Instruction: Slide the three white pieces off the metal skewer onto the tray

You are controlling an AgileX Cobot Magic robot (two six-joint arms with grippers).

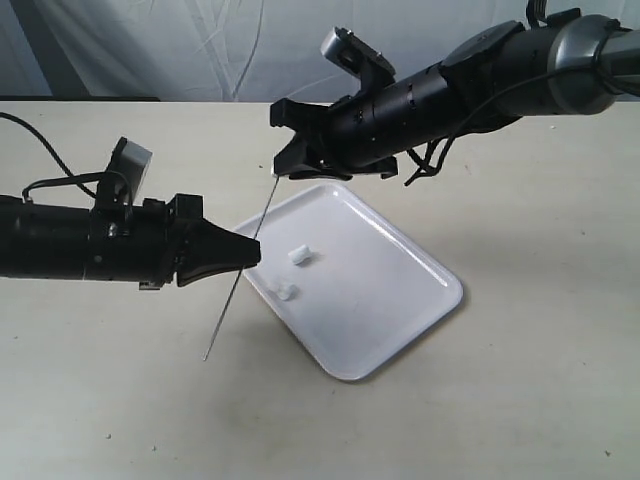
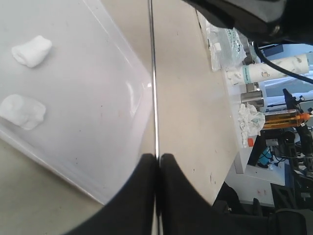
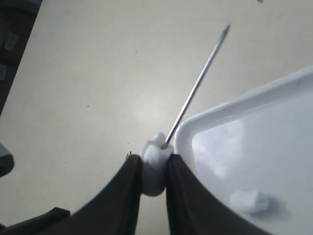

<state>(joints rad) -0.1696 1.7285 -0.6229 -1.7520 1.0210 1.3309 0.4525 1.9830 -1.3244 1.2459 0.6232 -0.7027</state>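
The thin metal skewer (image 1: 248, 250) slants over the tray's left edge, its lower tip well above the table. My left gripper (image 1: 252, 250) is shut on the skewer (image 2: 153, 73) at mid-length. My right gripper (image 1: 283, 160) is shut on a white piece (image 3: 155, 166) that sits at the skewer's (image 3: 195, 88) upper end. Two white pieces (image 1: 299, 255) (image 1: 286, 292) lie on the glossy white tray (image 1: 400, 290); the left wrist view shows them as well (image 2: 32, 50) (image 2: 22, 110), on the tray (image 2: 88, 98). One loose piece (image 3: 249, 200) also shows in the right wrist view, on the tray (image 3: 274, 127).
The beige table (image 1: 520, 400) spreads round the tray. A bench with bottles and clutter (image 2: 264, 73) stands beyond the table's edge in the left wrist view. The left arm lies low across the left of the table.
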